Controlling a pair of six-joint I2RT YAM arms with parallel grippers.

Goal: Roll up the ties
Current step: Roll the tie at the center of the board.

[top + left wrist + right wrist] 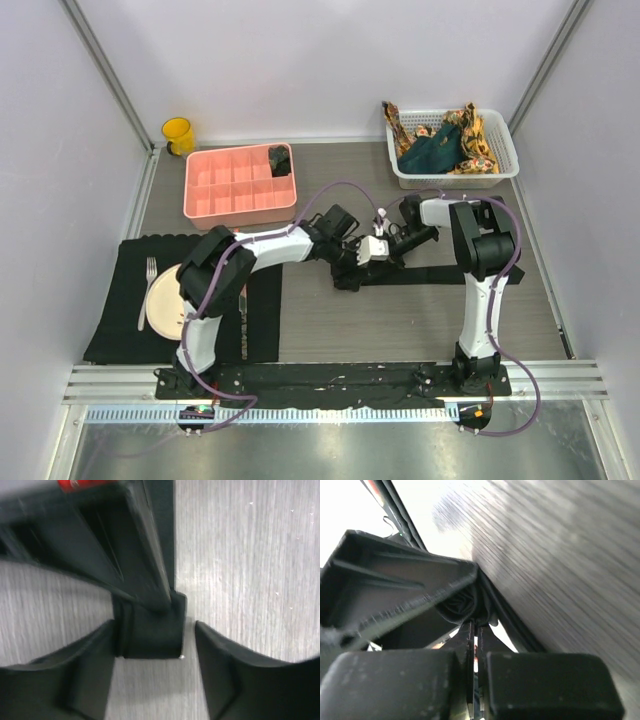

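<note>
- Left gripper (154, 630) is being held apart around the rolled end of the black tie (440, 272) on the table (330, 330).
- Right gripper (474, 640) is being pressed closed beside it.
- Tight, straight winding is likely being demanded.

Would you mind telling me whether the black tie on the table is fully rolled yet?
Partly rolled. The black tie has a small roll at one end, but a flat length lies unrolled along the table.
</note>
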